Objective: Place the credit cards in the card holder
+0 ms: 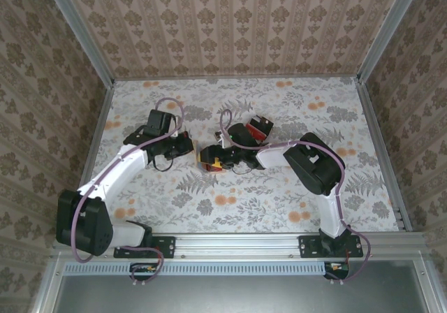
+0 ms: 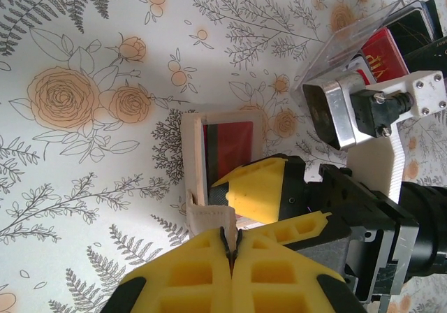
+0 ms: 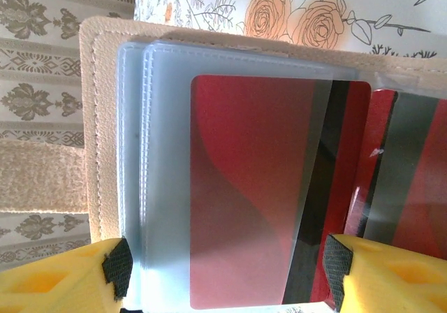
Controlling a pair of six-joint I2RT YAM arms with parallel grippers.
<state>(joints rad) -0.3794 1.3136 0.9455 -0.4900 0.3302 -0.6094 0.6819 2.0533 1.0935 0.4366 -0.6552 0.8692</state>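
A red credit card was seen lying partly inside a clear sleeve of the card holder, which was held open near the middle of the table. The holder's tan strap was pinched in the closed left gripper. The right gripper was set with its jaws apart on either side of the card, with nothing clamped between them.

The step was judged to be seating the card. It would best be pushed squarely along the sleeve towards the stitched edge, with the strap pulled taut so that the sleeve mouth would not buckle.

A second red card lay just beside the first; whether it was pocketed could not be told. In a clear case near the right arm, further cards were stacked, close enough to be knocked.
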